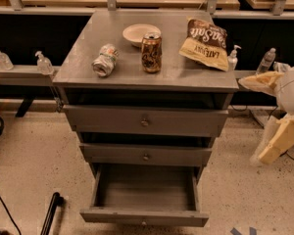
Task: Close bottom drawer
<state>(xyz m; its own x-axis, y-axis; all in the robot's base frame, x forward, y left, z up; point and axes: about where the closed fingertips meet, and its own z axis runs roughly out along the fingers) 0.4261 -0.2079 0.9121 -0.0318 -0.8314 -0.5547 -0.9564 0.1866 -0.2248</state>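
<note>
The bottom drawer [143, 216] of a grey cabinet is pulled far out. Its plain grey box is bare inside, and a small round metal knob [143, 223] sits on its narrow front. My gripper [253, 121] is at the right edge of the view, to the right of the cabinet at about the height of the top drawer. It is open and holds nothing. One cream finger [262, 81] points left and the other [278, 140] points down-left. It is well apart from the bottom drawer.
The top drawer front [144, 122] and middle drawer front [146, 155] stand slightly out. The cabinet top holds a bowl [139, 33], a brown can [151, 52], a crushed can [105, 60] and a chip bag [204, 43]. A black pole [51, 212] lies on the floor at the left.
</note>
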